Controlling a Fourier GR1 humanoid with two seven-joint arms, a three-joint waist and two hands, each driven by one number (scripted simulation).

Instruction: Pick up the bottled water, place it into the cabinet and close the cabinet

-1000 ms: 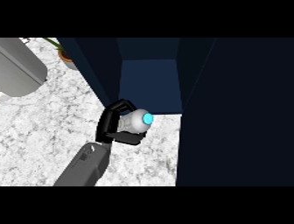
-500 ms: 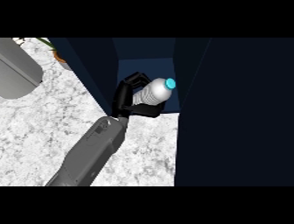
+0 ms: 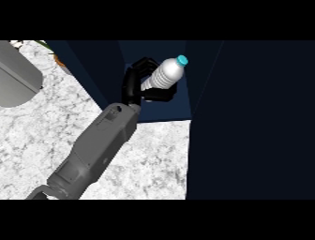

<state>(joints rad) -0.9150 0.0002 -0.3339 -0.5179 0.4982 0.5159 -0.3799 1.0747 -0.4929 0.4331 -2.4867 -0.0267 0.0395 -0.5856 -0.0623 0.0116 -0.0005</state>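
The bottled water (image 3: 165,73) is held by the left hand (image 3: 138,84), the fingers (image 3: 158,95) curled round its lower body. The bottle is positioned inside the open cabinet (image 3: 157,61) at the desk's (image 3: 35,136) far edge. Its long axis is tilted, cap directed up and rightward, away from the fingers. The right hand is not visible.
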